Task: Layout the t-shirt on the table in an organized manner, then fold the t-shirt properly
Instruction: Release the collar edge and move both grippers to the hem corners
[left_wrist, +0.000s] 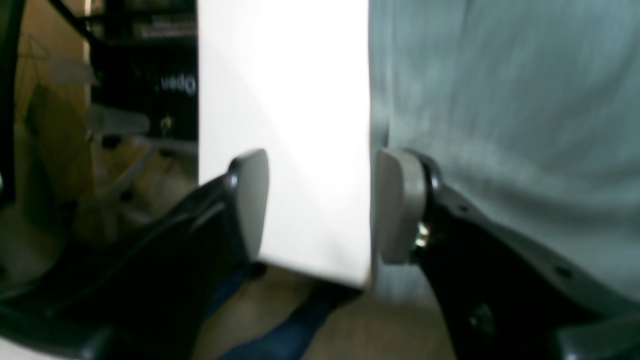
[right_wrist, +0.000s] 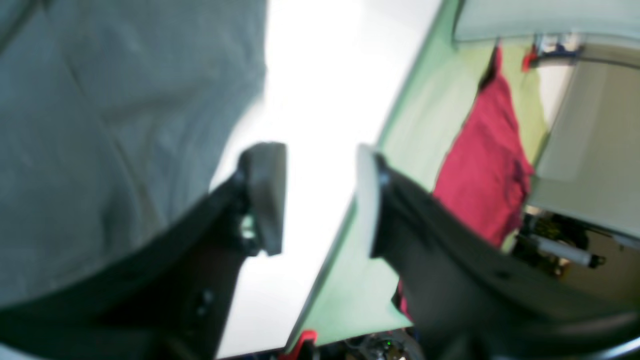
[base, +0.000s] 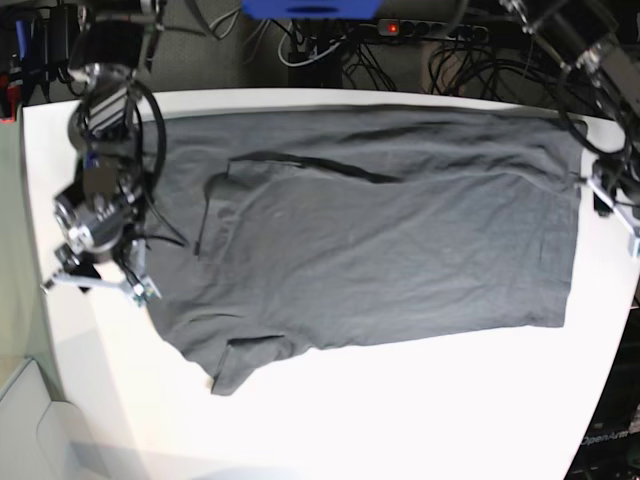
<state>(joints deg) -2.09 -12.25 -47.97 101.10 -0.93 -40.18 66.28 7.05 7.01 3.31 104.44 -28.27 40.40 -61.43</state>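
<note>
In the left wrist view, the left gripper is seen with jaws parted and nothing between them, over the white table, the grey t-shirt just beside. In the right wrist view, the right gripper is likewise spread and empty. In the base view, the t-shirt is spread flat across the table.

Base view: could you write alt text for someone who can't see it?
A dark grey t-shirt lies spread across a white table, seen from above, with one sleeve folded in over the body. The right gripper and the left gripper sit at opposite ends of the shirt, both open and holding nothing.
</note>
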